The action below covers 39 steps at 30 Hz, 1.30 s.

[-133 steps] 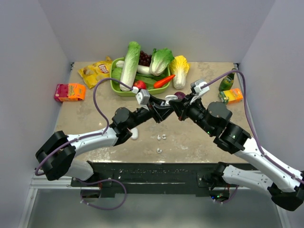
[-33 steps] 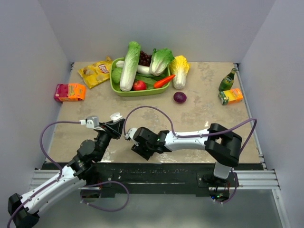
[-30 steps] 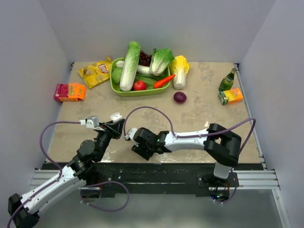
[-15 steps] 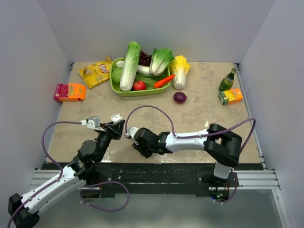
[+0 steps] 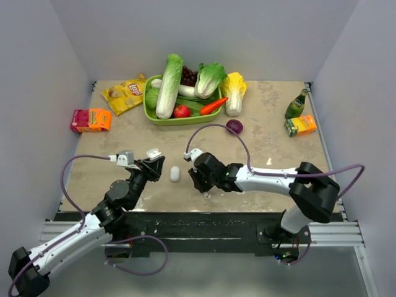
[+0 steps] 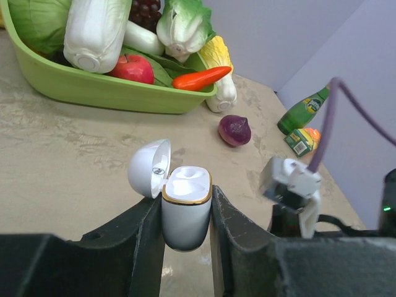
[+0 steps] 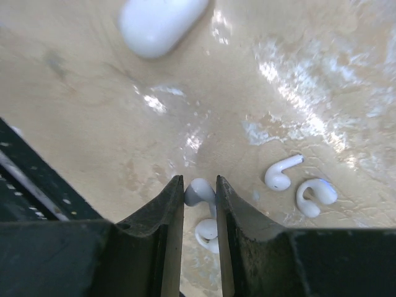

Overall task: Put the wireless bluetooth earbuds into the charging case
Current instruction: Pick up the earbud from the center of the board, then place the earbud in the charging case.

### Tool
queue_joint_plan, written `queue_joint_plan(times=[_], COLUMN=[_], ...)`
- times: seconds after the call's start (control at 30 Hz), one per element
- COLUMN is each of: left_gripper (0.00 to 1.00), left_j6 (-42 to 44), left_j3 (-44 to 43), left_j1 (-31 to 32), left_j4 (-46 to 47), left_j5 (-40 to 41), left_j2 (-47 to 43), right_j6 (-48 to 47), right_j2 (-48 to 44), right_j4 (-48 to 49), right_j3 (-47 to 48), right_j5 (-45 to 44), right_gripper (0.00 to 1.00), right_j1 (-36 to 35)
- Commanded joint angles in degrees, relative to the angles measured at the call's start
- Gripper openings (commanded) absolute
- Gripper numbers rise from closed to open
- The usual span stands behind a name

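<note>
Mottled beige table (image 5: 278,148), green tray (image 5: 164,120) at 12 o'clock. Left claw (image 6: 185,201), closed, holds the open charging case (image 6: 185,218) upright at 8 o'clock. Right claw (image 7: 199,185), narrow, pinches one earbud (image 7: 198,192) at 6 o'clock. Risk: the glossy earbud slips on lifting, or the second earbud (image 7: 207,232) just beside it gets dragged away.

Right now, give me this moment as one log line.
left hand: shut on charging case, lid open | right hand: shut on earbud, just off table | other earbuds: loose nearby
</note>
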<state>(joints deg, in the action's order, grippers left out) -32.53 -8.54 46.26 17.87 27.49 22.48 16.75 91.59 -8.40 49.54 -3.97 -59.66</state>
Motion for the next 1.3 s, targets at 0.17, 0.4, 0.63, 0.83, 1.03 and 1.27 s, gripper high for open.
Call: queue_joint_plan(times=[0.17, 0.4, 0.63, 0.83, 1.03, 1.27], left_gripper=[0.00, 0.00, 0.00, 0.00, 0.00, 0.00], left_j6=[0.6, 4.3, 8.7, 9.5, 8.3, 6.4], left_j3=[-1.8, -1.1, -2.6, -9.7, -14.0, -17.7], left_j1=[0.2, 0.2, 0.2, 0.3, 0.5, 0.7], left_j4=[14.4, 37.0, 72.6, 84.1, 88.6, 90.5], left_j5=[-1.6, -9.5, -26.7, -41.3, -46.8, -50.5], left_j2=[8.5, 20.1, 37.5, 49.9, 54.2, 56.3], right_j6=[5.0, 9.3, 13.2, 12.2, 10.7, 10.3], right_j2=[-19.0, -34.8, -46.1, -48.3, -48.0, -47.7], right_j4=[2.9, 6.9, 14.2, 16.2, 16.1, 17.8], right_j3=[2.8, 0.9, -2.6, -3.2, -2.8, -4.4], right_j5=[-4.9, -6.4, -6.1, -4.7, -2.9, -2.2], right_gripper=[0.00, 0.00, 0.00, 0.00, 0.00, 0.00], right_j1=[2.4, 4.7, 4.7, 4.8, 4.8, 4.8])
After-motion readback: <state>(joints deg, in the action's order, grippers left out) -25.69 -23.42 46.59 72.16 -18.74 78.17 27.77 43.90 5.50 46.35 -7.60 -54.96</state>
